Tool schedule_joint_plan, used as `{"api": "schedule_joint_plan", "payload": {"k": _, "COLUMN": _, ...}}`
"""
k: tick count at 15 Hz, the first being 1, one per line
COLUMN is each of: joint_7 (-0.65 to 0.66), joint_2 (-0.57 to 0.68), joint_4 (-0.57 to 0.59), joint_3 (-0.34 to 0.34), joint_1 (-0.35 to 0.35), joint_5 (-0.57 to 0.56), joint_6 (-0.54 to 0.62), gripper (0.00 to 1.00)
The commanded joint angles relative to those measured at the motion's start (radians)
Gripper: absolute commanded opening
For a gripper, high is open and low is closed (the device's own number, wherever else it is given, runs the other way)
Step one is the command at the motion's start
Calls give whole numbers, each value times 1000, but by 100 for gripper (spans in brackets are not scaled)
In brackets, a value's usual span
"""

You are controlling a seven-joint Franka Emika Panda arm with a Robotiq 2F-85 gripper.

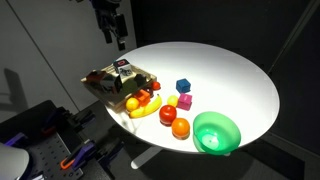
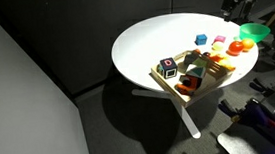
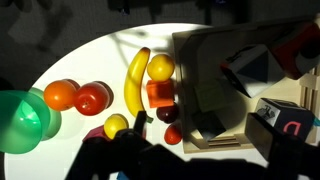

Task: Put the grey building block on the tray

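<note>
Seems finished, with grey building block [image 3: 255, 68] inside tray [image 3: 205, 88]. Jaws above tray are open. Next: likely just pulling clear.

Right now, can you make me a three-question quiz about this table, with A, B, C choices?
1. What colour is the bowl? A red, B green, C yellow.
2. Where is the blue cube? A in the bowl, B on the table, C on the floor.
3. How does the bowl stand? A upside down, B on its side, C upright.

Answers:
1 B: it is bright green in every view.
2 B: it sits on the white top, apart from the bowl.
3 C: its opening faces up.
</note>
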Motion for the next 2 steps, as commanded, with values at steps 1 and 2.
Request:
{"api": "schedule_joint_plan", "payload": {"k": 1, "joint_7": -3, "joint_2": 0, "joint_4": 1, "joint_3": 12, "joint_1": -13, "joint_5": 4, "joint_6": -1, "gripper": 100}}
{"api": "schedule_joint_plan", "payload": {"k": 2, "joint_7": -3, "joint_2": 0, "joint_4": 1, "joint_3": 12, "joint_1": -13, "joint_5": 4, "joint_6": -1, "gripper": 100}}
